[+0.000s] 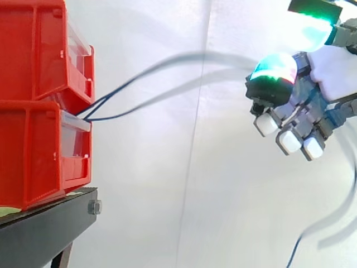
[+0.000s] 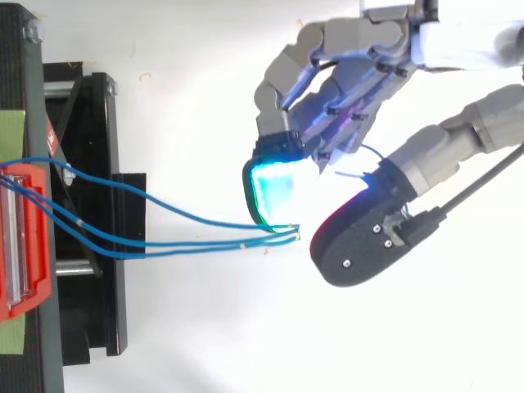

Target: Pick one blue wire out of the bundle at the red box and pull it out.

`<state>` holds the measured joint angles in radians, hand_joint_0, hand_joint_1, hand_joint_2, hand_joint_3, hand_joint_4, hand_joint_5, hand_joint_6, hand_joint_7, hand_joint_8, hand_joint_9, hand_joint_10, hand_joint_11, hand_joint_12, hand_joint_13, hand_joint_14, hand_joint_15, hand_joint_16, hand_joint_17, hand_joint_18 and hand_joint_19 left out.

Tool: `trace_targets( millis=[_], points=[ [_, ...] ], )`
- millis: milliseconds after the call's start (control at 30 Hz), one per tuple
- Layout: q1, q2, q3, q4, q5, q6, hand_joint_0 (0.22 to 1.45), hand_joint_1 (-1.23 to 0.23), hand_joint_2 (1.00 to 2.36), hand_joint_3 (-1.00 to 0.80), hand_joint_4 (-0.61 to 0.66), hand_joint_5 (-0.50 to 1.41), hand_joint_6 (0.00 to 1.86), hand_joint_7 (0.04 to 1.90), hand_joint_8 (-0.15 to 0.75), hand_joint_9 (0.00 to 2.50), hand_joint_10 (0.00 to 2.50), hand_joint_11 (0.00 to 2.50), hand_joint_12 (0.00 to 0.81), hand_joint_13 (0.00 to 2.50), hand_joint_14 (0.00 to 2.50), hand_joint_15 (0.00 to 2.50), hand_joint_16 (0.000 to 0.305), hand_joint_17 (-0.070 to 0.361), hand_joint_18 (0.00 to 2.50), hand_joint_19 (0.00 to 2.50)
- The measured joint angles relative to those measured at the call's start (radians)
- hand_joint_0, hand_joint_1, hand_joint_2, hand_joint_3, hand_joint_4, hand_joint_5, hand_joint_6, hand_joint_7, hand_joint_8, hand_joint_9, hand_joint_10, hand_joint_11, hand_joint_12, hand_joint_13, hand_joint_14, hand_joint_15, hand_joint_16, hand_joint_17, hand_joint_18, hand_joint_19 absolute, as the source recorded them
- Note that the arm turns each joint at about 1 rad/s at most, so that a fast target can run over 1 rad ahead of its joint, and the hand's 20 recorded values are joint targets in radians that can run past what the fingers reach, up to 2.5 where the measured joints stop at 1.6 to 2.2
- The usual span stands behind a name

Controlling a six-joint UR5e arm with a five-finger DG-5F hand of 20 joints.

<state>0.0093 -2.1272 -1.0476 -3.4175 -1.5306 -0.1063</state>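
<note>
Two red boxes, stacked: lower red box (image 1: pixel 33 151), upper red box (image 1: pixel 33 50) on top of it. Both sit on a black stand (image 1: pixel 44 229) in front of a white curtain (image 1: pixel 167 195).

A bundle of blue wires (image 2: pixel 205 243) comes out at the front of the lower red box, in the seam where the upper box rests on it. From there the wires run out into the air away from the box. In the side view they rise a little as they go and blur toward their far ends. In the top view they spread apart near the box and draw together at their far tips.

The hand (image 2: pixel 344 98) hangs in the air well away from the lower red box, on the side its front faces and at the far end of the wires. It is higher than the seam in the side view. The wire tips end right at the hand, touching it or just beside it. Cannot tell whether the hand holds any wire or has nothing in it.

Green tape (image 2: pixel 12 131) sits on the stand next to the red box.
</note>
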Motion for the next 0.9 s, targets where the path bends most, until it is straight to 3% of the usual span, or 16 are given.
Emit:
trace_targets(
  millis=[367, 633, 767, 867, 900],
  points=[
    [0.0, 0.0, -0.004, 0.001, 0.01, -0.019, 0.48, -0.72, 1.0, -0.5, 0.14, -0.22, 0.93, 0.91, 0.329, 0.74, 0.01, 0.45, 0.478, 0.74, 0.01, 0.28, 0.067, 0.152, 0.76, 0.35],
    [0.001, -0.001, -0.008, 0.001, 0.011, -0.025, 0.48, -0.66, 1.0, -0.5, 0.16, -0.21, 0.9, 0.8, 0.333, 0.75, 0.01, 0.43, 0.476, 0.74, 0.01, 0.29, 0.068, 0.152, 0.76, 0.36],
    [0.006, -0.004, -0.051, 0.038, 0.036, -0.034, 0.48, -0.64, 1.0, -0.49, 0.19, -0.2, 0.86, 0.75, 0.332, 0.77, 0.01, 0.39, 0.475, 0.75, 0.01, 0.29, 0.068, 0.152, 0.76, 0.37],
    [0.016, -0.006, -0.113, 0.104, 0.09, -0.053, 0.48, -0.63, 1.0, -0.5, 0.19, -0.17, 0.77, 0.79, 0.331, 0.79, 0.01, 0.35, 0.472, 0.76, 0.01, 0.28, 0.067, 0.152, 0.75, 0.37],
    [0.021, -0.007, -0.14, 0.134, 0.111, -0.066, 0.48, -0.63, 1.0, -0.49, 0.2, -0.15, 0.69, 0.91, 0.328, 0.8, 0.01, 0.31, 0.47, 0.77, 0.01, 0.28, 0.067, 0.151, 0.75, 0.38]
  ],
)
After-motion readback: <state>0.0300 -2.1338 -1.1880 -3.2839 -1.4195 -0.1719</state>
